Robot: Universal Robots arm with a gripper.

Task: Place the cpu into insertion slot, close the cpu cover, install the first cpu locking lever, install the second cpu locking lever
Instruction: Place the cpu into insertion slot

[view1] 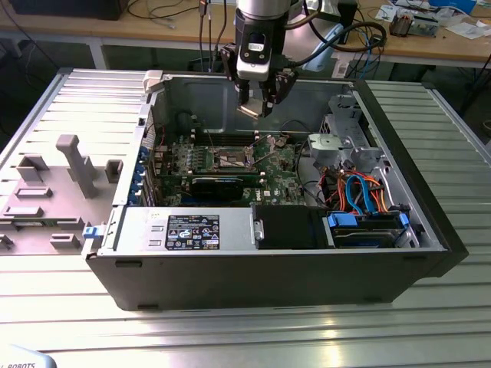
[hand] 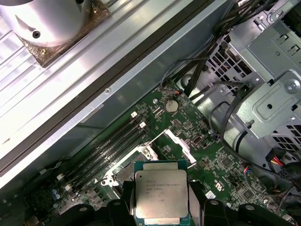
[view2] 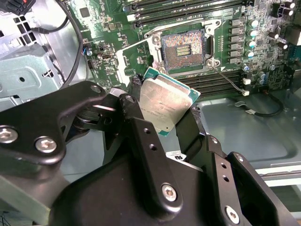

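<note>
Pincer (view2: 165, 100) snug around cpu (hand: 161, 195)

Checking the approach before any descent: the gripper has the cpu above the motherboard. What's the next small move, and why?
Probably a short sideways shift of the gripper to centre the cpu over the insertion slot. In the second wrist view the chip is clamped between the fingers, clear of the board, and appears offset from the slot, whose pin field lies uncovered.
</note>
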